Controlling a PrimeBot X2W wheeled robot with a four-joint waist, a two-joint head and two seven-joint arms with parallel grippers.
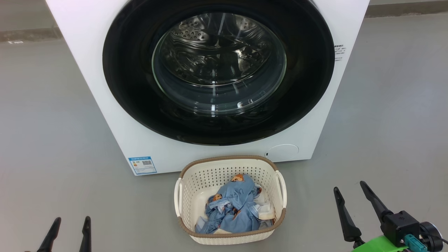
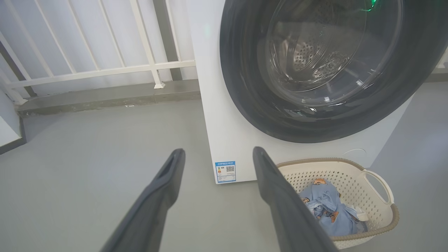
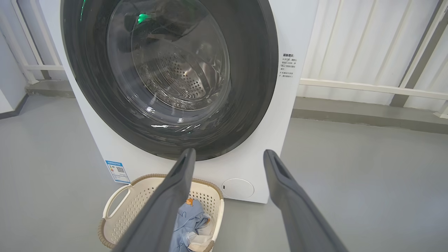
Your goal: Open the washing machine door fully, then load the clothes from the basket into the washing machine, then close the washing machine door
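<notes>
We're opening with the washing machine door [image 1: 218,66] sitting shut at upper centre, the clothes [image 1: 232,210] lying in the basket [image 1: 224,159] at bottom centre, and the left gripper [image 1: 72,218] and right gripper [image 1: 349,185] hovering low, jaws apart and empty, so one is probably needing to hook the door's edge next.

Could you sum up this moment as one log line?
washing machine door: shut | clothes: in basket | left gripper: fingers apart, empty | right gripper: fingers apart, empty
</notes>
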